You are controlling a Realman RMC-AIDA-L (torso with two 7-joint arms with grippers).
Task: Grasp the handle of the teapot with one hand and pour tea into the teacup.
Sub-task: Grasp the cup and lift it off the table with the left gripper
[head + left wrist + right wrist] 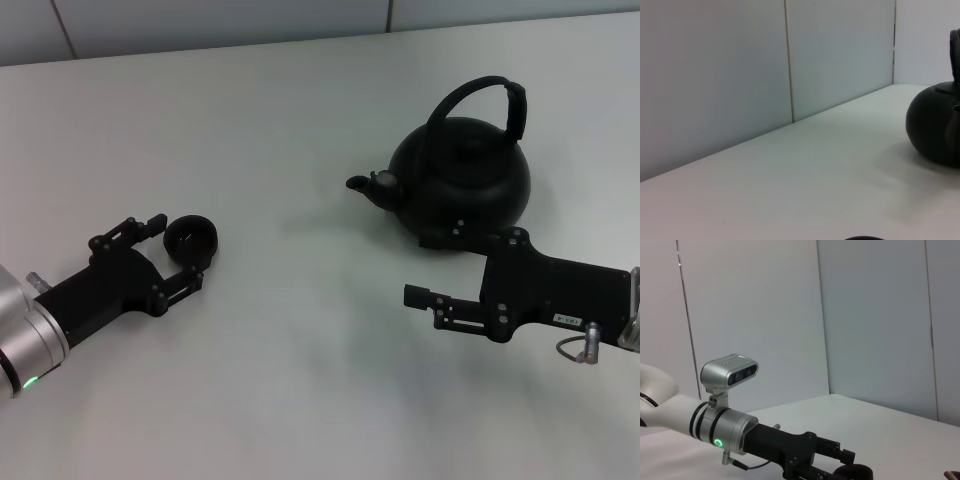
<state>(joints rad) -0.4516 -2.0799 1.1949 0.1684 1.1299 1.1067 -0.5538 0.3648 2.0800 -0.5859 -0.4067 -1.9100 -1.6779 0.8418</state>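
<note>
On the white table (pixel 300 330) the teapot (pixel 465 180) stands upright at the right side, far from the robot, with its lid on and its short spout (pixel 365 185) turned toward the left. The handle (pixel 490 95) rises as an arch over the pot, with the thicker sleeve at the right side of the arch, and nothing holds it. The right gripper (pixel 420 297) is raised above the table just in front of the teapot and points to the left; it holds nothing, but I cannot tell if its fingers are apart or together. The teacup (pixel 190 237) stands at the left side, well apart from the teapot. The left gripper (pixel 175 250) is at the cup, with one finger on each side of it, so the cup sits between the fingers; the fingers are spread around it and seem to touch its wall. In the right wrist view the left gripper (pixel 840 462) and the cup's rim (pixel 854 472) show at the lower edge. In the left wrist view the teapot (pixel 935 125) appears at the edge, on the table beside the grey wall (pixel 715 75).
</note>
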